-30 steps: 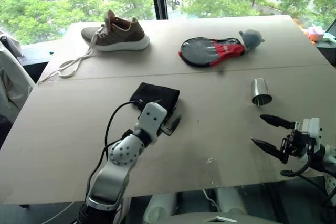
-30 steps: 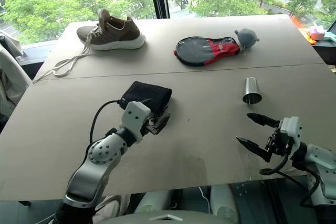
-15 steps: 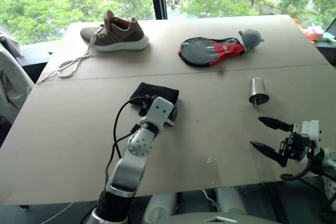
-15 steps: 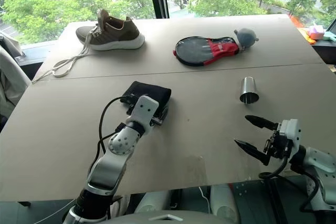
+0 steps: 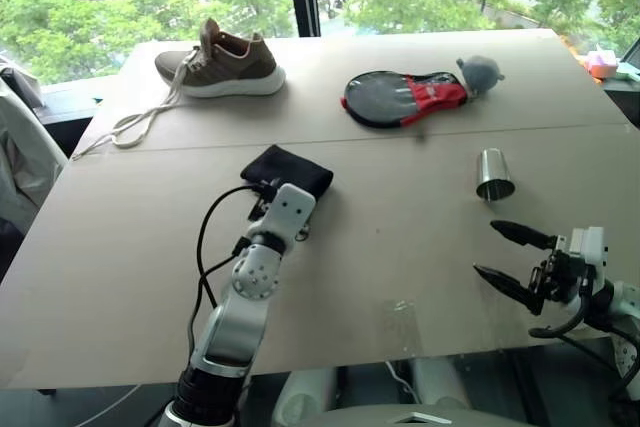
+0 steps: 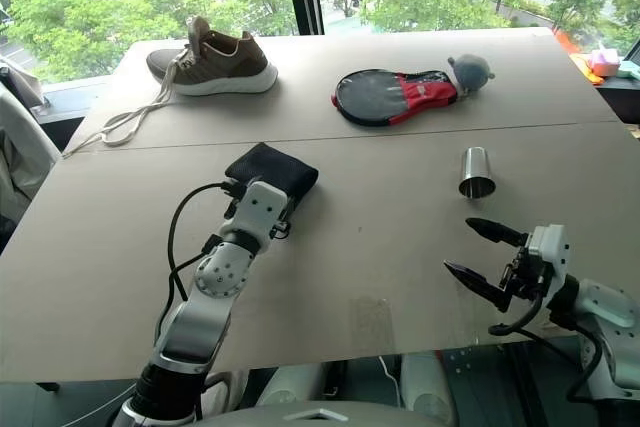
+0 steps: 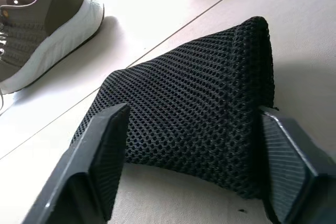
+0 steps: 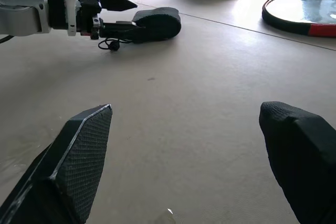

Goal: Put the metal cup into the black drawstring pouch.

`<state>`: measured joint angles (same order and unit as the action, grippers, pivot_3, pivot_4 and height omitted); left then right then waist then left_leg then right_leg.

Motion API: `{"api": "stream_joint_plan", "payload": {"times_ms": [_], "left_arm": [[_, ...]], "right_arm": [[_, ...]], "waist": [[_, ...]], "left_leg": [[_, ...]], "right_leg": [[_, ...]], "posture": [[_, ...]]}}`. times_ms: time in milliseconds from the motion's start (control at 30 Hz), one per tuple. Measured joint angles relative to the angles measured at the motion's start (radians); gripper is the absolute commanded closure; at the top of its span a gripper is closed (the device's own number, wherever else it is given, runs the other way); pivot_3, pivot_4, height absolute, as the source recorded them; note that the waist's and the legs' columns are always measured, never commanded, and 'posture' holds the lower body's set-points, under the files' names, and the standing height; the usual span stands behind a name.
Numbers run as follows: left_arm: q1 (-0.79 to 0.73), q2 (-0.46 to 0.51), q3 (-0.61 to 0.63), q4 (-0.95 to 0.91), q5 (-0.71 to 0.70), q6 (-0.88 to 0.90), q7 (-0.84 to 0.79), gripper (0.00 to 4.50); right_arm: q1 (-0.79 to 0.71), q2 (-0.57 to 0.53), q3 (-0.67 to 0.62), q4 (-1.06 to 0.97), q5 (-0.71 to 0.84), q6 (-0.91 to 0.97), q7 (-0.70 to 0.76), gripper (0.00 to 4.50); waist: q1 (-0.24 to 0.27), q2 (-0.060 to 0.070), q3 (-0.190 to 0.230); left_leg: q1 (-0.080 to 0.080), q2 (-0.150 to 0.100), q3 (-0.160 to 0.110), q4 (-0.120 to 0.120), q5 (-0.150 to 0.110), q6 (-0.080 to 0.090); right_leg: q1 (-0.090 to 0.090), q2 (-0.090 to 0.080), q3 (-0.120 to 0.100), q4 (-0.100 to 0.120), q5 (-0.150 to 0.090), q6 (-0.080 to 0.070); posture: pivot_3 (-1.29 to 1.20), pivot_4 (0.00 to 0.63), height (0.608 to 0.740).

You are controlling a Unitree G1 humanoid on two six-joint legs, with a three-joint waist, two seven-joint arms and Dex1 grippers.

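The black drawstring pouch [image 5: 290, 165] lies left of the table's middle, a soft mesh bag bunched into a hump. My left gripper [image 7: 191, 113] reaches level onto its near end, one finger [image 7: 100, 156] against each side, closing on the fabric. A loop of its cord [image 8: 110, 44] trails on the table by the gripper. The metal cup [image 5: 494, 176], a small shiny tumbler, lies on its side at the right, apart from both arms. My right gripper [image 5: 485, 249] hovers near the front edge, just in front of the cup, open and holding nothing.
A brown sneaker [image 5: 222, 65] with long loose laces sits at the far left. A grey-and-red paddle-shaped case [image 5: 400, 97] with a grey ball [image 5: 480, 71] at its end lies far centre. A seam [image 5: 560, 128] crosses the table [image 5: 420, 247] between them and the pouch.
My left gripper has pushed forward and left onto the pouch and narrowed its fingers on it. The pouch has bunched narrower and shifted slightly away. The right arm has kept still.
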<state>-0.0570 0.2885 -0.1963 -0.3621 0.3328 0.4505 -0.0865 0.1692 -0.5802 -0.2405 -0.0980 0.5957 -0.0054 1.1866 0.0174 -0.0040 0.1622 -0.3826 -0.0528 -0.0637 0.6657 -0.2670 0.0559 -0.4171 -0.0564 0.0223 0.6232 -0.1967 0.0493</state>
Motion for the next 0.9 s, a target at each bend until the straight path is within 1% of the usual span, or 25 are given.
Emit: {"api": "stream_joint_plan", "payload": {"times_ms": [67, 133, 333, 433, 467, 500, 600, 633, 700, 767, 900], "left_arm": [[0.002, 0.005, 0.0, 0.006, 0.009, 0.0, -0.002, 3.61], [0.002, 0.016, -0.001, 0.019, 0.027, 0.001, -0.004, 4.45], [0.001, 0.016, 0.007, 0.028, 0.037, -0.001, -0.005, 4.45], [-0.017, -0.011, 0.036, 0.033, 0.016, 0.005, -0.011, 4.45], [-0.034, -0.033, 0.054, 0.033, -0.011, 0.017, -0.023, 4.45], [-0.048, -0.047, 0.064, 0.033, -0.031, 0.024, -0.031, 4.45], [-0.071, -0.078, 0.096, 0.025, -0.092, 0.032, -0.057, 4.45], [-0.075, -0.093, 0.117, 0.016, -0.133, 0.04, -0.078, 4.45], [-0.077, -0.096, 0.134, 0.004, -0.187, 0.042, -0.115, 4.45], [-0.076, -0.092, 0.154, -0.009, -0.238, 0.041, -0.152, 4.45], [-0.073, -0.084, 0.178, -0.021, -0.312, 0.041, -0.204, 4.45]], "right_arm": [[0.0, 0.0, 0.001, 0.0, -0.003, 0.001, -0.004, 0.0], [-0.002, 0.001, 0.004, 0.0, -0.006, 0.001, -0.01, 0.0], [-0.008, 0.001, 0.01, 0.001, -0.034, 0.003, -0.038, 0.0], [-0.04, 0.008, 0.02, -0.002, -0.12, -0.001, -0.139, 0.0], [-0.061, 0.041, 0.022, -0.005, -0.181, -0.011, -0.227, 0.0], [-0.068, 0.061, 0.027, -0.01, -0.217, -0.026, -0.276, 0.0], [-0.07, 0.098, 0.033, -0.011, -0.324, -0.108, -0.387, 0.0], [-0.075, 0.105, 0.03, 0.015, -0.389, -0.175, -0.445, 0.0], [-0.098, 0.115, 0.016, 0.085, -0.469, -0.248, -0.541, 0.0], [-0.114, 0.117, 0.002, 0.15, -0.519, -0.284, -0.62, 0.0], [-0.165, 0.132, -0.001, 0.209, -0.547, -0.277, -0.703, 0.0]], "waist": [[0.0, 0.0, 0.0], [0.0, 0.0, 0.0], [0.0, 0.0, 0.0], [0.0, 0.0, 0.0], [0.0, 0.0, 0.0], [0.0, 0.0, 0.0], [0.002, 0.0, 0.0], [0.001, 0.0, 0.0], [-0.001, 0.0, 0.0], [-0.002, 0.0, 0.0], [-0.005, 0.0, 0.0]], "left_leg": [[0.0, 0.0, 0.0, 0.0, 0.0, 0.0], [0.0, 0.0, 0.0, 0.0, 0.0, 0.0], [0.0, 0.0, 0.0, 0.0, 0.0, 0.0], [0.0, 0.0, 0.0, 0.0, 0.0, 0.0], [0.0, 0.0, -0.001, 0.0, -0.001, -0.002], [0.0, 0.0, -0.001, 0.0, -0.002, -0.004], [-0.001, -0.001, -0.001, 0.0, -0.001, -0.004], [-0.001, -0.002, 0.0, 0.0, 0.0, -0.007], [-0.001, -0.002, 0.002, 0.0, 0.002, -0.008], [-0.001, -0.002, 0.003, 0.0, 0.003, -0.006], [0.0, -0.002, 0.003, 0.0, 0.003, -0.005]], "right_leg": [[0.0, 0.0, 0.0, 0.0, 0.0, 0.0], [0.0, 0.0, 0.0, 0.0, 0.0, 0.0], [0.0, 0.0, 0.0, 0.0, 0.0, 0.0], [0.0, 0.0, 0.0, 0.0, 0.0, 0.0], [0.0, 0.0, -0.001, 0.0, 0.0, 0.0], [-0.001, 0.0, -0.001, 0.001, 0.0, 0.0], [-0.002, 0.0, -0.001, 0.001, 0.0, 0.0], [-0.002, 0.0, -0.002, 0.001, 0.0, 0.0], [-0.002, 0.0, -0.002, 0.001, 0.0, 0.0], [-0.002, 0.0, -0.002, 0.001, 0.0, 0.0], [-0.002, 0.001, -0.001, 0.002, 0.0, 0.0]], "posture": [[0.0, 0.15, 0.74], [0.0, 0.15, 0.74], [0.0, 0.15, 0.74], [0.0, 0.15, 0.74], [0.0, 0.15, 0.74], [0.0, 0.15, 0.74], [0.0, 0.15, 0.74], [0.0, 0.15, 0.74], [0.0, 0.15, 0.74], [0.0, 0.15, 0.74], [0.0, 0.15, 0.74]]}}
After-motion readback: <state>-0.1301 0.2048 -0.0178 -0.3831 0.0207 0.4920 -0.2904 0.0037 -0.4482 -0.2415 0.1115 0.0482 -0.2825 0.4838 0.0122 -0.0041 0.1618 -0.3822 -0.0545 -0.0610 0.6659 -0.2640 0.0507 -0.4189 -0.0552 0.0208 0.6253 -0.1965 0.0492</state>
